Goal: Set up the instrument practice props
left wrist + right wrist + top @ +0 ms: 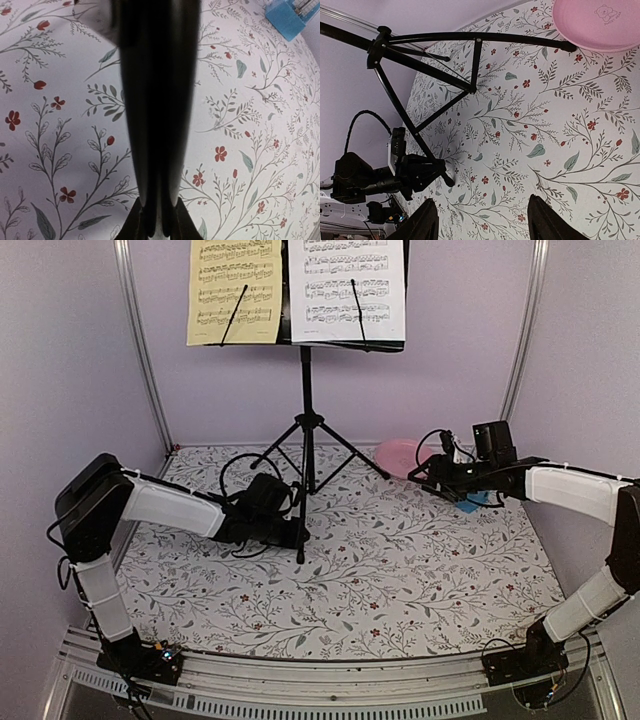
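Note:
The black music stand (306,390) stands on its tripod at the back centre. It holds a pale-yellow sheet (235,290) on the left and a white sheet (350,285) on the right. My left gripper (291,531) is shut on the stand's front tripod leg (157,100), low near the foot; the right wrist view also shows this grip (420,172). My right gripper (428,476) is open and empty, just right of the pink plate. Its fingers (427,222) stand wide apart over the cloth. The blue metronome (480,502) sits under the right arm, mostly hidden, and shows in the left wrist view (287,17).
A pink round plate (400,455) lies by the stand's right rear leg, also in the right wrist view (595,25). A floral cloth (400,570) covers the table. Lilac walls and metal frame posts (140,340) enclose the back and sides.

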`<state>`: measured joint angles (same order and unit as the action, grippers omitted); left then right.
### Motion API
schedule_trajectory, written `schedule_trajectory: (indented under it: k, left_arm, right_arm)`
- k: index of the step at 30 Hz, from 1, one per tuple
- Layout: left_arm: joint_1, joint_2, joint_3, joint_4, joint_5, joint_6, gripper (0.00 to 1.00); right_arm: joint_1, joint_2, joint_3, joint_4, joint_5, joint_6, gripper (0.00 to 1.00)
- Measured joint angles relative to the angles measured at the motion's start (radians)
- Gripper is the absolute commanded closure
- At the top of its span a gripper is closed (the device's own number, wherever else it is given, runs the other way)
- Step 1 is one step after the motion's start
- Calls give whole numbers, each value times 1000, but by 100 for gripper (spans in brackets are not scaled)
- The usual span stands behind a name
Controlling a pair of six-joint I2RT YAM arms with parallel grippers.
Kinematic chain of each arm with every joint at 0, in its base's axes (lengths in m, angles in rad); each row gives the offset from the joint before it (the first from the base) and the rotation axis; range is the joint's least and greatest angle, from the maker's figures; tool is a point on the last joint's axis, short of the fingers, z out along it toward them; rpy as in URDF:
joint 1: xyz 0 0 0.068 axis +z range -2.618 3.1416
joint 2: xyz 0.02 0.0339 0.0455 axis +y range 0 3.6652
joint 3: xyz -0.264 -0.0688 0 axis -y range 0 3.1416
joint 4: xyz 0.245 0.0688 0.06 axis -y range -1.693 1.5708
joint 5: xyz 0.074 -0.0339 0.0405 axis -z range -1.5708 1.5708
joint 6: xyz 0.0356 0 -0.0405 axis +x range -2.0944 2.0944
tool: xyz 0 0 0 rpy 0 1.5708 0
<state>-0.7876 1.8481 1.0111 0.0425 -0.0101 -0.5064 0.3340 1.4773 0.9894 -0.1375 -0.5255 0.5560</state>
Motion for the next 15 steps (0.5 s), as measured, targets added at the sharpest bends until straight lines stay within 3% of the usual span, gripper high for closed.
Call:
schedule_trajectory:
  k: [10,15]
  left_arm:
    - [69,0,6,-13,0,50,98]
    - [80,0,9,-20,-2,60,58]
  right_arm:
    - [-6,-9,1,-25,24,-8,33]
    - [-42,-52,21,-57,30,-23,22]
